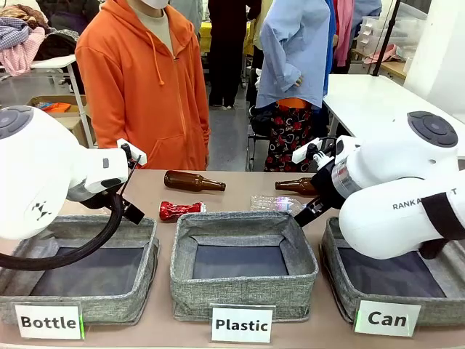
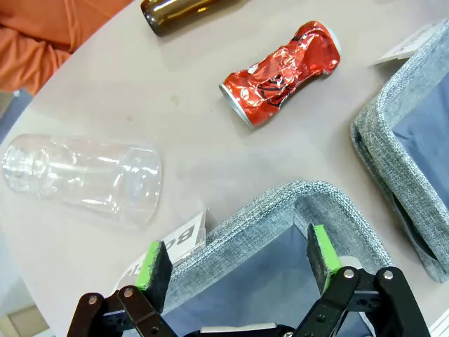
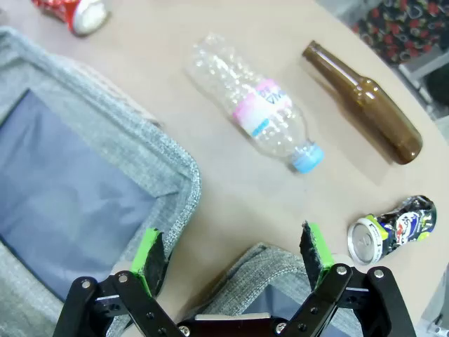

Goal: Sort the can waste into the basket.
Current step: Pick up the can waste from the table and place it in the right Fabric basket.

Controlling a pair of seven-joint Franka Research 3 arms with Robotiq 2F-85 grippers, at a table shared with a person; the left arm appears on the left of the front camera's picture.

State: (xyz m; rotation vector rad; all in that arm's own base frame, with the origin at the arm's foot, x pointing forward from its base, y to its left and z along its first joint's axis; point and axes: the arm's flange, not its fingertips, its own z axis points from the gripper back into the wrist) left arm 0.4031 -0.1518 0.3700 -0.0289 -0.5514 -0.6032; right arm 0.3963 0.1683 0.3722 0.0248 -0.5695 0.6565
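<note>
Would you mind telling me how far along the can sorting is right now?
Done: nothing yet. The crushed red can and the dark can both lie on the table, outside the Can basket. In hand: nothing; the left end effector and right end effector are open and empty. Left: both cans to pick up and drop in.

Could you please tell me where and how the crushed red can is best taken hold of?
Probably across its crumpled middle, coming straight down from above. The red can lies flat on its side with bare table all around it, and its middle looks narrower than its ends. The open left claw could close across the long axis there.
</note>
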